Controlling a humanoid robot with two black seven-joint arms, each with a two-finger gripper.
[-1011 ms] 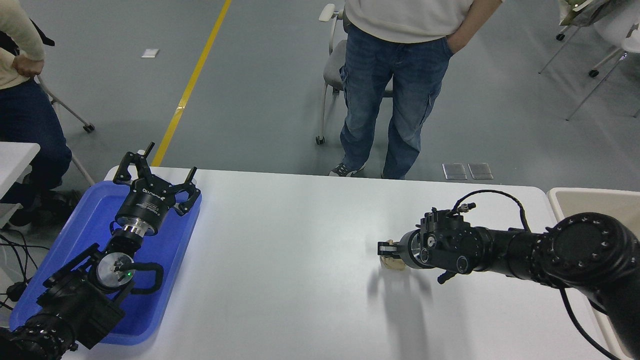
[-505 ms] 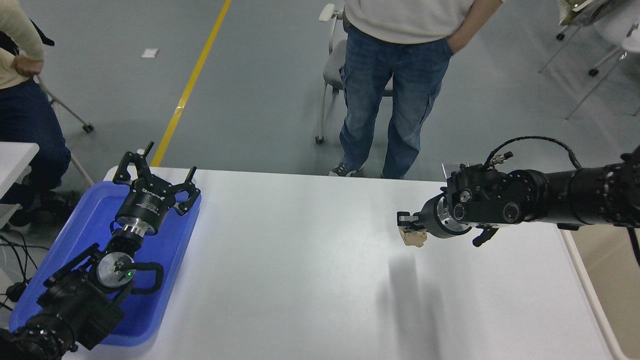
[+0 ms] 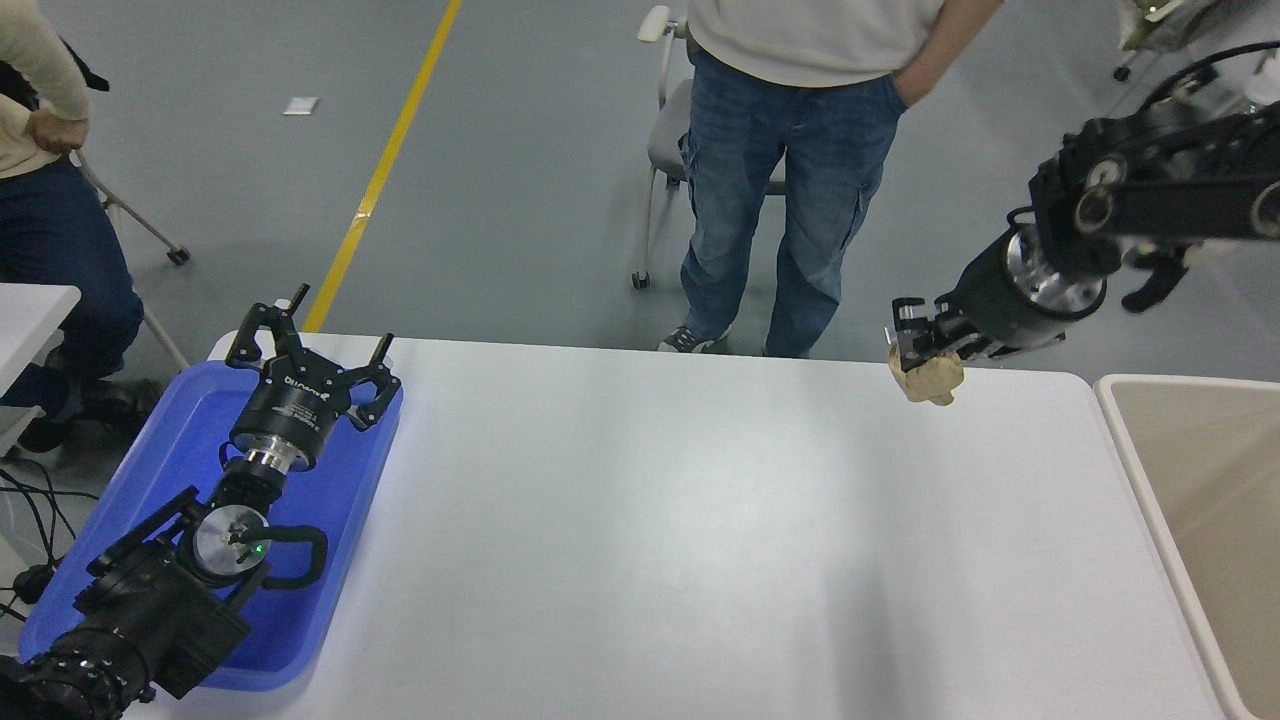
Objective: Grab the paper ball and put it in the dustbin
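The right gripper (image 3: 922,345) was closed on the paper ball (image 3: 930,379), its fingers pinching the top of the tan wad, which hung below them. Ball and gripper were raised clear of the white table (image 3: 700,540), above its far edge near the far right corner. The right arm (image 3: 1120,210) reached in from the upper right of the view, slanting down and leftward to the gripper. The dustbin (image 3: 1140,470) stood just beside the table's right edge, its pale rim running along that edge; the ball was to the left of the bin's near corner, not over its opening. The tabletop between the ball and the bin was bare, as was the broad middle of the table. A person (image 3: 800,150) in jeans stood beyond the far edge, left of the gripper, apart from it. The left gripper (image 3: 305,350), fingers spread, was parked over the blue tray (image 3: 330,560) at the table's left edge. A second person (image 3: 50,200) was at the far left.
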